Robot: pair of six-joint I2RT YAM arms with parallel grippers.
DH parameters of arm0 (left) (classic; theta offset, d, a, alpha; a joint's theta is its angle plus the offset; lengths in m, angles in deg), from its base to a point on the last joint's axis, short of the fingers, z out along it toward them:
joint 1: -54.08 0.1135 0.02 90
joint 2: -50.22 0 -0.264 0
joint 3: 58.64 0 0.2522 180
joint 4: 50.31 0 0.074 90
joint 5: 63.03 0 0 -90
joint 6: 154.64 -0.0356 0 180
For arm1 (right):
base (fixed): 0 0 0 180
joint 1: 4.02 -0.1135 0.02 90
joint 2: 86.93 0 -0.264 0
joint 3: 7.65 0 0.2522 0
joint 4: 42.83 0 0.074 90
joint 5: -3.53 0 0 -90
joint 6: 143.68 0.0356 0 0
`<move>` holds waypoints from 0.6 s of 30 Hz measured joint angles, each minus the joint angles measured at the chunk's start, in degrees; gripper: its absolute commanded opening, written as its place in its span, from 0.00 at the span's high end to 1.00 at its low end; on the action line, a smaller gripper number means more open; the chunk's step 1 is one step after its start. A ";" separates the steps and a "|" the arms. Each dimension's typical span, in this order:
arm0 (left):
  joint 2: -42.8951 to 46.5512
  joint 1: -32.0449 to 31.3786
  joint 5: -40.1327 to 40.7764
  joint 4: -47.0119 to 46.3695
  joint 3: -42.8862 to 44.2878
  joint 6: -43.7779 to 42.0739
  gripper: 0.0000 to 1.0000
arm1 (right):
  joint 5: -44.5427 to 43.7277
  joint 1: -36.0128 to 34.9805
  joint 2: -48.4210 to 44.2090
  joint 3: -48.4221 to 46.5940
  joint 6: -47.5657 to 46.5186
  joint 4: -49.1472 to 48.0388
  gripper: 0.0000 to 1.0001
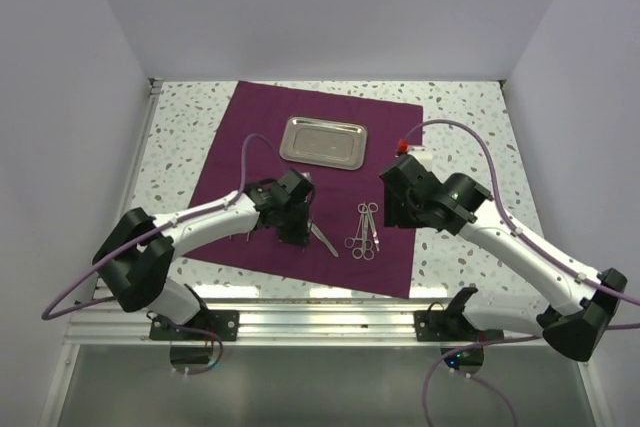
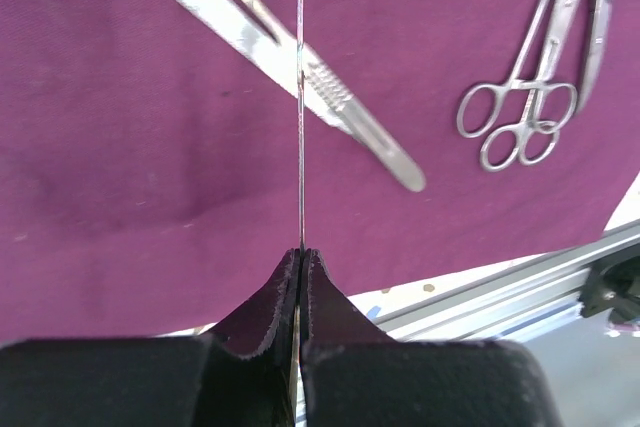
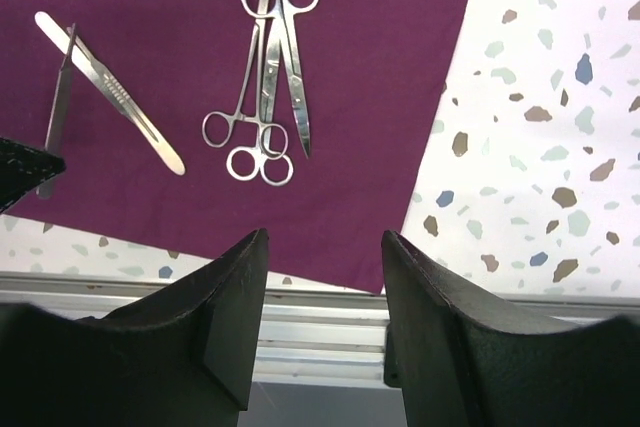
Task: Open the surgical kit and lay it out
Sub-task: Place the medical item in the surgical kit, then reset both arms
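maroon cloth (image 1: 250,132) flat, steel tray (image 1: 323,141), scissors (image 3: 294,62), thin instrument (image 2: 300,182) in left fingers (image 2: 268,309)

This is a robotics lab test cell. Plain white panels (image 1: 330,7) box in a speckled terrazzo-pattern tabletop (image 1: 465,112) on three sides. An aluminium extrusion rail (image 1: 320,319) runs along the near edge, and two white-and-black robot arms are bolted there, the left arm (image 1: 205,215) and the right arm (image 1: 525,245). Purple cables (image 1: 487,157) loop from them. A maroon cloth (image 1: 260,122) with steel instruments (image 1: 365,232) lies spread on the table.
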 measured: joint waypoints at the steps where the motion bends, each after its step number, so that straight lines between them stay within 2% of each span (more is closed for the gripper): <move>1: -0.28 -0.31 0.00 -0.63 0.02 0.46 1.00 | 0.00 0.00 -0.74 0.46 0.37 0.26 0.47; 2: -0.68 -0.70 0.00 -1.09 0.02 1.05 1.00 | 0.00 0.00 -1.42 0.90 0.81 0.50 0.47; 4: -1.75 -1.27 0.00 -1.49 0.13 1.49 0.85 | 0.00 0.00 -2.56 1.70 1.51 0.92 0.46; 7: -3.32 -1.66 -0.04 -1.90 0.48 2.25 0.73 | 0.00 0.00 -3.80 2.64 2.43 1.44 0.43; 8: -3.82 -1.73 -0.02 -1.90 0.79 2.36 0.68 | 0.00 0.00 -4.09 2.80 2.69 1.55 0.43; 9: -4.33 -1.79 -0.02 -1.86 1.27 2.49 0.57 | 0.00 0.00 -4.37 2.93 2.93 1.66 0.40; 11: -4.92 -1.79 -0.02 -1.64 2.34 2.43 0.49 | 0.00 0.00 -4.76 3.04 3.28 1.79 0.37; 13: -5.01 -1.79 0.00 -1.11 3.74 2.29 0.44 | 0.07 0.00 -5.18 3.04 3.28 1.70 0.23; 14: -5.01 -1.79 0.02 -0.66 4.74 2.29 0.44 | 0.33 0.00 -5.55 3.04 3.15 1.57 0.08; 15: -5.01 -1.79 0.15 0.26 6.10 2.19 0.43 | 0.50 0.00 -5.97 3.02 2.89 1.33 0.02; 18: -5.01 -1.79 1.53 5.07 13.29 -0.20 0.43 | 0.70 0.00 -7.43 2.51 1.55 -0.31 0.02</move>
